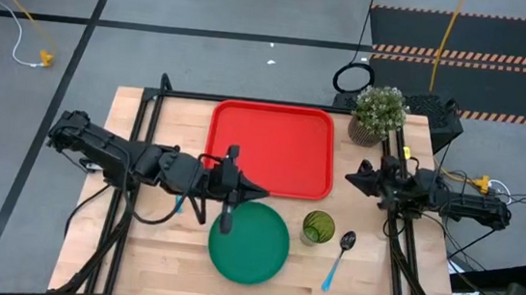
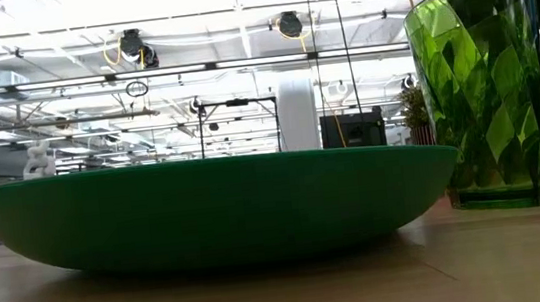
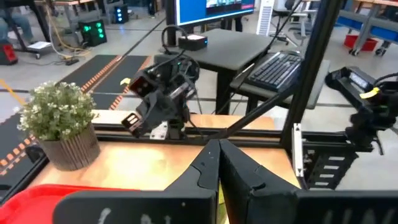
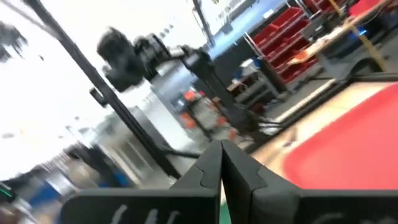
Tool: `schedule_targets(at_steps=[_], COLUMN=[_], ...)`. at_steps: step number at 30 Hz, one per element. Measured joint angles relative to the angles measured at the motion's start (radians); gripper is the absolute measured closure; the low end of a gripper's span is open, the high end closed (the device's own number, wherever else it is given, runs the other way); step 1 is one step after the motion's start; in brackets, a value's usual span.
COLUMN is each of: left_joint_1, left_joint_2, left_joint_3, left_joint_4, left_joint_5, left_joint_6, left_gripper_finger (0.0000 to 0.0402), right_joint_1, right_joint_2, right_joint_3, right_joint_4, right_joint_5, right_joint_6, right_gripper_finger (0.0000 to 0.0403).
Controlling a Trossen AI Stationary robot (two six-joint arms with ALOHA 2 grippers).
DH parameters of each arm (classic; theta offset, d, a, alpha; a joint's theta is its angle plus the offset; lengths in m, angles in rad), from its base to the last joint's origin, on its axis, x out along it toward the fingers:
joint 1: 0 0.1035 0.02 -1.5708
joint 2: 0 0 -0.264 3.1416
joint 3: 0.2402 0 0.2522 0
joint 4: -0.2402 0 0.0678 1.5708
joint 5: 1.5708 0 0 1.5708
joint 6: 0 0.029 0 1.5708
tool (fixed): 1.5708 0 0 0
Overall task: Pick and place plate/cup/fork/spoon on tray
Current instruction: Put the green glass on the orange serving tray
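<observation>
1. The large rectangular bright-red plastic tray [image 1: 273, 148] lies at the far middle of the light wooden counter [image 1: 154, 273]. Its surface shows no tableware; judged from this, no item has yet been placed.
2. The round flat dark-green plastic plate [image 1: 249, 243] rests on the counter just short of the tray's near edge, apart from it.
3. The small translucent olive-green plastic tumbler, the cup [image 1: 318, 227], stands upright just beside the plate, on the right-arm side.
4. The small spoon with a light-blue handle and dark rounded bowl [image 1: 338, 258] lies on the counter just to the right of the cup.
5. A short light-blue strip shows beneath the left arm, near the plate; it may be the fork, but this cannot be confirmed.
6. The left gripper [image 1: 257, 193] hovers between tray and plate, fingers pressed together, holding nothing visible.
7. The right gripper [image 1: 349, 180] waits beside the tray's right edge, near a potted plant with pale leaves [image 1: 379, 112]; fingers pressed together, empty.
8. Assessment: all four placements remain outstanding.
</observation>
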Motion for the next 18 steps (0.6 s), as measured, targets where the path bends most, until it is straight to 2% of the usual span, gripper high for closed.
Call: schedule_targets(at_steps=[3, 6, 11, 18], left_joint_1=[0.021, 0.04, 0.064, 0.09], left_joint_2=[0.0, 0.0, 0.0, 0.0], left_joint_3=[0.0, 0.0, 0.0, 0.0], left_joint_4=[-0.001, 0.0, 0.0, -0.004], left_joint_5=[-0.001, -0.001, -0.001, 0.0], left_joint_6=[0.001, 0.001, 0.001, 0.016], left_gripper_finger=[0.0394, 0.0394, 0.0394, 0.0394], right_joint_1=[0.0, 0.0, 0.0, 0.0], right_joint_2=[0.0, 0.024, 0.122, 0.338], right_joint_3=[0.01, 0.064, 0.259, 0.596], right_joint_4=[0.071, 0.026, -0.08, -0.374], right_joint_5=[-0.025, -0.023, -0.02, -0.021], right_joint_6=[0.019, -0.014, -0.137, -0.231], right_gripper_finger=[0.0403, 0.0403, 0.0403, 0.0403])
